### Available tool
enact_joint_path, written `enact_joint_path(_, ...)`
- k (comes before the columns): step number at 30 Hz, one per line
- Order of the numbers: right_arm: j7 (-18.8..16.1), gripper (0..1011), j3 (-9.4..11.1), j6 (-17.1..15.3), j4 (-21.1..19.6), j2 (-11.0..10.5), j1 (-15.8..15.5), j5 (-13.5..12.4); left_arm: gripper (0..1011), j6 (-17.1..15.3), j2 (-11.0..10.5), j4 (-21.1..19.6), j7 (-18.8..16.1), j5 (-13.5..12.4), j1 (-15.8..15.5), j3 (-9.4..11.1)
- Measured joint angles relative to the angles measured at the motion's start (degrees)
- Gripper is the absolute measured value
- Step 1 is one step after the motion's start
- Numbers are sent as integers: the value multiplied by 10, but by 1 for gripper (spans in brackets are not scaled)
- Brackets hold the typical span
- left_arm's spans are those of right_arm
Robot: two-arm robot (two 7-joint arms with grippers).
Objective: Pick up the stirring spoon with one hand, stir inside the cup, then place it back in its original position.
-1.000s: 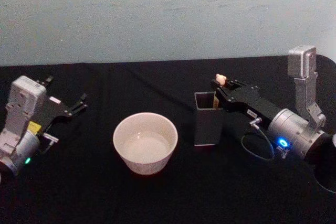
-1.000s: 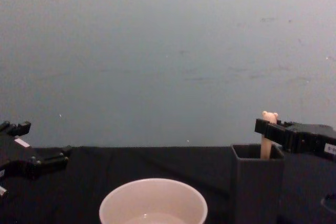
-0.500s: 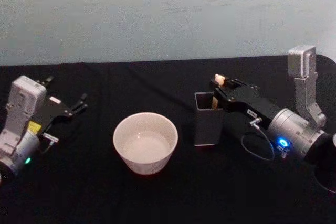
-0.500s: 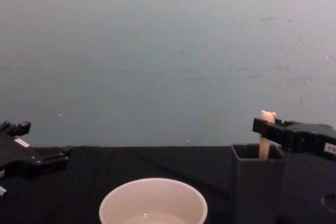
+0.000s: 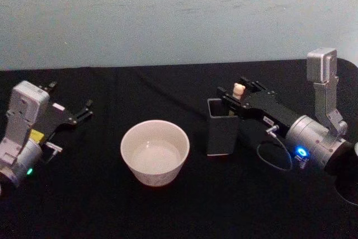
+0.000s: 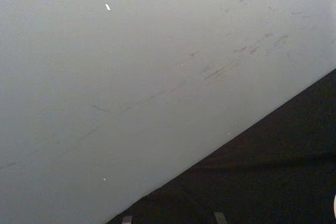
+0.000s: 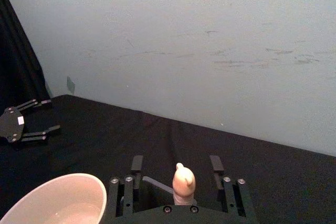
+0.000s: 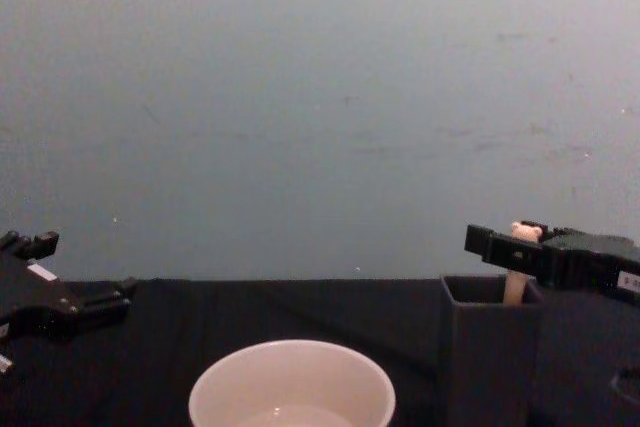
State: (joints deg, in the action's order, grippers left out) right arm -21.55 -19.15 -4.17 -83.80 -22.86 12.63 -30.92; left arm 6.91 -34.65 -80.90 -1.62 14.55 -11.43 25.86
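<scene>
The stirring spoon (image 5: 239, 89) stands upright in the dark grey square holder (image 5: 221, 132), its bear-head top poking above the rim. My right gripper (image 5: 235, 88) is open at the holder's mouth. Its two fingers stand apart on either side of the spoon handle (image 7: 184, 182) without touching it. From the chest, the spoon top (image 8: 520, 244) shows just behind the right gripper (image 8: 490, 242), above the holder (image 8: 488, 357). The cream-white cup (image 5: 155, 152) sits left of the holder. My left gripper (image 5: 71, 94) rests open and idle at the far left.
A black cloth (image 5: 100, 205) covers the table, and a pale wall (image 5: 168, 15) rises behind it. Open cloth lies between the cup (image 8: 291, 382) and the left gripper (image 8: 85, 267). The right arm's grey wrist and a cable (image 5: 274, 158) lie right of the holder.
The right gripper's fingers have spread apart and let go of the spoon, which now stands free in the holder. The left arm has not moved.
</scene>
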Motion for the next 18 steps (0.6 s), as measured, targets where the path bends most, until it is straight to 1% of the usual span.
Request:
enact_joint_path(1, 0, 799, 0, 0, 0, 0, 0, 0, 1001, 0, 0, 0, 0, 0, 0, 0)
enact_joint_path(3, 0, 835, 0, 0, 0, 0, 0, 0, 1001, 0, 0, 0, 0, 0, 0, 0)
enact_joint_path(4, 0, 888, 0, 0, 0, 0, 0, 0, 1001, 0, 0, 0, 0, 0, 0, 0)
enact_joint_path(6, 0, 914, 0, 0, 0, 0, 0, 0, 1001, 0, 0, 0, 0, 0, 0, 0)
enact_joint_path(7, 0, 953, 0, 0, 0, 0, 0, 0, 1001, 0, 0, 0, 0, 0, 0, 0)
enact_joint_path(9, 0, 996, 0, 0, 0, 0, 0, 0, 1001, 0, 0, 0, 0, 0, 0, 0)
enact_joint_path(14, 0, 1002, 0, 2, 0, 0, 0, 0, 1001, 0, 0, 0, 0, 0, 0, 0)
enact_joint_path(18, 4, 1002, 1, 23, -6, -1, -2, 15, 1001, 0, 0, 0, 0, 0, 0, 0)
